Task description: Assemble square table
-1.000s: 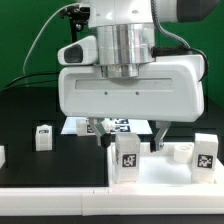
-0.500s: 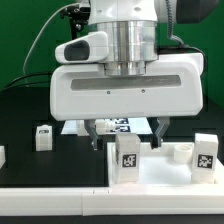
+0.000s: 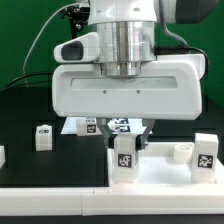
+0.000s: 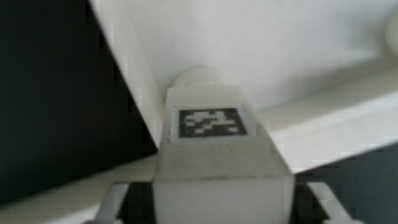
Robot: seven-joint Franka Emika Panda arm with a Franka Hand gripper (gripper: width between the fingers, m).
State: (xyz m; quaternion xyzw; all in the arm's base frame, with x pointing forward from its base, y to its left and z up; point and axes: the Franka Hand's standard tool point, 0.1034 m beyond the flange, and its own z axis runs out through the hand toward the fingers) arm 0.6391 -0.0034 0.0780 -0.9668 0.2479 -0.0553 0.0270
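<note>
The white square table top point(image 3: 160, 172) lies at the front right of the black surface. A tagged white leg point(image 3: 125, 156) stands upright on its near-left corner. My gripper point(image 3: 125, 138) has come down over this leg, with one finger on each side of it. In the wrist view the leg point(image 4: 217, 130) fills the space between my fingers point(image 4: 134, 203), and the black finger pads press against it on both sides. The table top point(image 4: 338, 80) lies behind it. A second tagged leg point(image 3: 205, 152) stands at the top's right corner.
A loose tagged leg point(image 3: 42, 138) stands on the black surface at the exterior view's left, and another white part point(image 3: 2, 155) sits at the left edge. The marker board point(image 3: 76, 127) lies behind my gripper. A long white rail point(image 3: 50, 205) edges the front.
My fingers have drawn inward from a wide spread to press against the leg. The hand has shifted slightly; the leg has turned slightly, and the table top has not moved.
</note>
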